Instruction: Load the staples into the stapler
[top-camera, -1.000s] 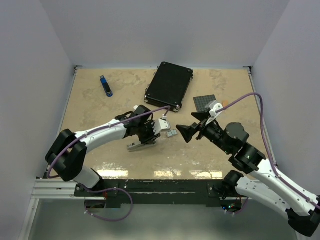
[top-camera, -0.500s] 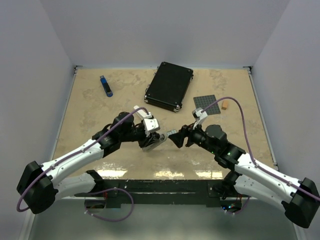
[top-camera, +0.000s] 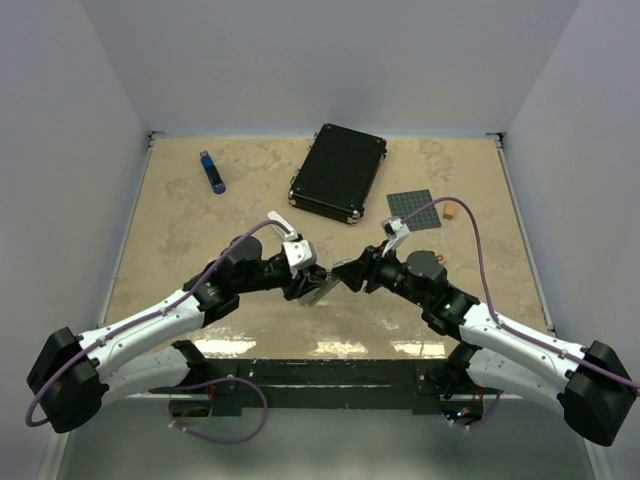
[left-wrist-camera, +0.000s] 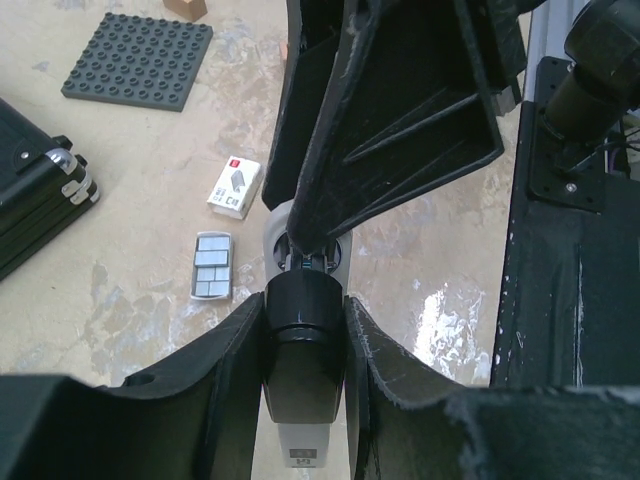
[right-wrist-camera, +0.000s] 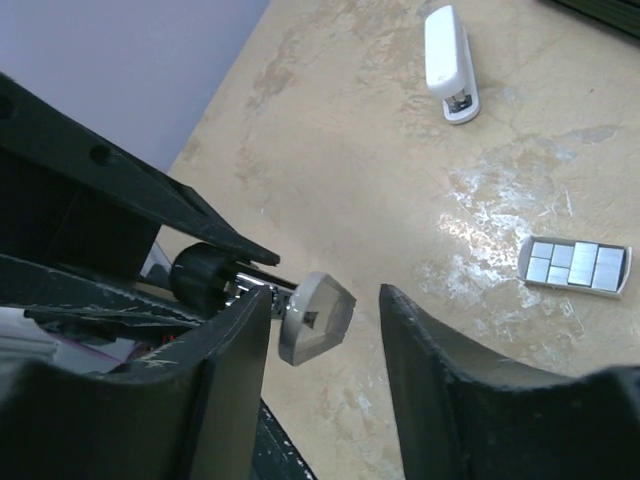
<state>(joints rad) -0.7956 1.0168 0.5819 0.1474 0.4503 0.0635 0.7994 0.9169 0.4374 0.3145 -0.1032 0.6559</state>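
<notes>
My left gripper (left-wrist-camera: 305, 305) is shut on the black body of the stapler (left-wrist-camera: 303, 350) and holds it off the table, near the front middle of the top view (top-camera: 308, 284). The stapler's grey end (right-wrist-camera: 315, 318) sits between the fingers of my right gripper (right-wrist-camera: 325, 300), which is open; there is a gap on its right side. The two grippers meet nose to nose, the right gripper (top-camera: 346, 274) just right of the left. The staples box (left-wrist-camera: 235, 188), white with a red mark, lies on the table. A small tray of grey staple strips (left-wrist-camera: 212, 265) lies beside it.
A black case (top-camera: 338, 172) lies at the back middle, with a blue item (top-camera: 211, 172) at the back left. A dark studded plate (top-camera: 412, 208) and an orange-brown cube (top-camera: 452, 211) are at the right. The black mounting rail (left-wrist-camera: 560, 250) runs along the near edge.
The left arm lifted the stapler off the table and carried it slightly right. The right gripper moved left to the stapler, and its jaws narrowed around the grey end.
</notes>
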